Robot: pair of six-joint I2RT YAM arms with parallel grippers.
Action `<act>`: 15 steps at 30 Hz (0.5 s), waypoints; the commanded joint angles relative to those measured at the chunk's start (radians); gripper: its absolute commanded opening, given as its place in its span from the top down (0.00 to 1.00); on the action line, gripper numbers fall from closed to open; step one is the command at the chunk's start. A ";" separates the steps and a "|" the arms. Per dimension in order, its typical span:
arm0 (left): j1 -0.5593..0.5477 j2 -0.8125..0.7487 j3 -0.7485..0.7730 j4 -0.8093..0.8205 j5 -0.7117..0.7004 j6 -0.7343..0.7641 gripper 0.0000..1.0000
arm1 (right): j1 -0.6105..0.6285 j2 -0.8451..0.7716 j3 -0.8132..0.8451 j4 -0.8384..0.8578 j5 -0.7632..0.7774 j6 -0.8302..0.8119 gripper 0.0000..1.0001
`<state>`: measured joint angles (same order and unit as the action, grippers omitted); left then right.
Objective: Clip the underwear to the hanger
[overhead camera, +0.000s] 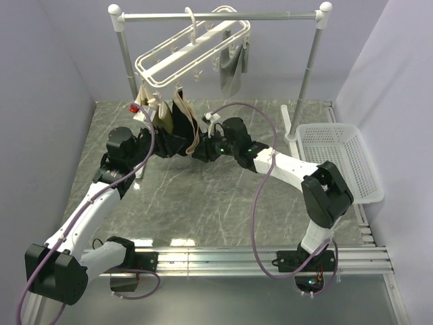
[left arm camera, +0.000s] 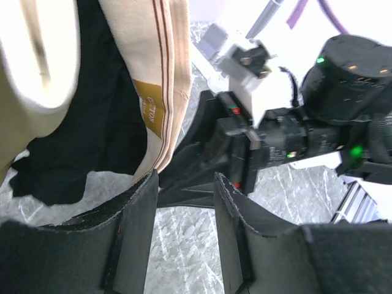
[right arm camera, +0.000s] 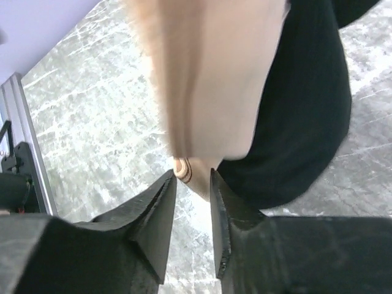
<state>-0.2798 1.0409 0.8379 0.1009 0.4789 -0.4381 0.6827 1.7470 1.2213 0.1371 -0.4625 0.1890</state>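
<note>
The underwear (overhead camera: 177, 122), black with a tan waistband, hangs from the low left end of the white hanger (overhead camera: 183, 51), which hangs tilted on the rail. My left gripper (overhead camera: 170, 145) is open and empty beside the lower part of the underwear; in its wrist view (left arm camera: 185, 177) the waistband (left arm camera: 160, 73) hangs just above its left finger. My right gripper (overhead camera: 197, 149) faces it from the right and also shows in the left wrist view (left arm camera: 205, 162). In its own view (right arm camera: 192, 174) it is open, with the waistband's edge (right arm camera: 191, 166) at its fingertips and the black fabric (right arm camera: 306, 104) beyond.
A grey garment (overhead camera: 231, 68) hangs from the hanger's right end. The metal rail (overhead camera: 223, 15) on metal posts spans the back. A white basket (overhead camera: 338, 159) stands at the right. Marble tabletop (overhead camera: 203, 203) lies below the arms.
</note>
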 commanded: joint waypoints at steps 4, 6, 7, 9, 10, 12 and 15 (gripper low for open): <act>0.004 0.016 0.021 0.046 0.038 0.048 0.52 | 0.003 -0.104 -0.043 0.016 -0.065 -0.106 0.62; 0.004 0.021 0.027 0.042 0.036 0.059 0.51 | 0.005 -0.109 -0.051 0.012 -0.090 -0.131 0.61; 0.005 0.022 0.033 0.039 0.035 0.062 0.51 | 0.005 -0.113 -0.052 0.010 -0.096 -0.134 0.61; 0.004 0.025 0.036 0.037 0.036 0.074 0.51 | 0.003 -0.118 -0.057 0.007 -0.110 -0.143 0.61; 0.005 0.025 0.036 0.037 0.038 0.078 0.50 | 0.005 -0.125 -0.060 0.007 -0.110 -0.145 0.61; 0.005 0.025 0.038 0.034 0.038 0.084 0.50 | 0.002 -0.132 -0.071 0.016 -0.107 -0.141 0.61; 0.005 0.028 0.041 0.033 0.043 0.093 0.50 | -0.009 -0.142 -0.075 0.021 -0.111 -0.126 0.61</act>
<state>-0.2783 1.0649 0.8379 0.1005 0.5003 -0.3775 0.6823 1.6657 1.1503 0.1322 -0.5526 0.0753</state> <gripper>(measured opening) 0.500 0.392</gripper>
